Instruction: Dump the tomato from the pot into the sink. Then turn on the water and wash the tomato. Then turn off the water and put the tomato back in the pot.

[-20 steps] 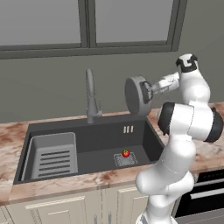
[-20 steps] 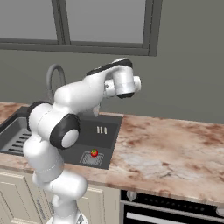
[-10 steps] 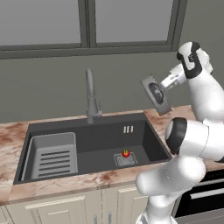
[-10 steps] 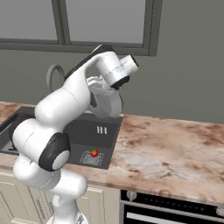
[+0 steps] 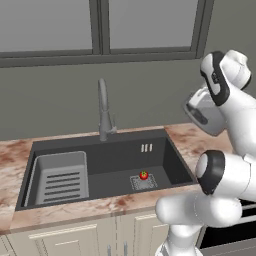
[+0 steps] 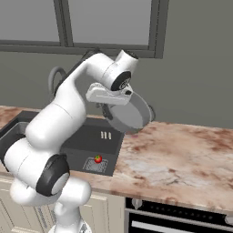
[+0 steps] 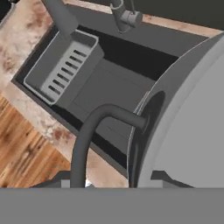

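Note:
The tomato [image 5: 143,175] [image 6: 98,159], small and red, lies on the square drain grate in the dark sink [image 5: 110,160] [image 6: 86,148]. My gripper [image 6: 111,98] is shut on the rim of the grey pot [image 5: 202,115] [image 6: 129,113] [image 7: 188,118]. The pot hangs tipped on its side, high above the counter just right of the sink. In the hand view one of its dark loop handles [image 7: 87,140] curves in front of the basin. Nothing shows inside the pot.
The tall gooseneck faucet [image 5: 103,112] [image 7: 124,15] stands at the sink's back edge. A ribbed light grey rack [image 5: 62,175] [image 7: 65,63] fills the sink's left part. Marble counter [image 6: 182,154] stretches right, with an oven front [image 6: 182,214] below it.
The arm has swung the pot to the right, from over the sink's right end to above the counter. The tomato has stayed on the drain grate.

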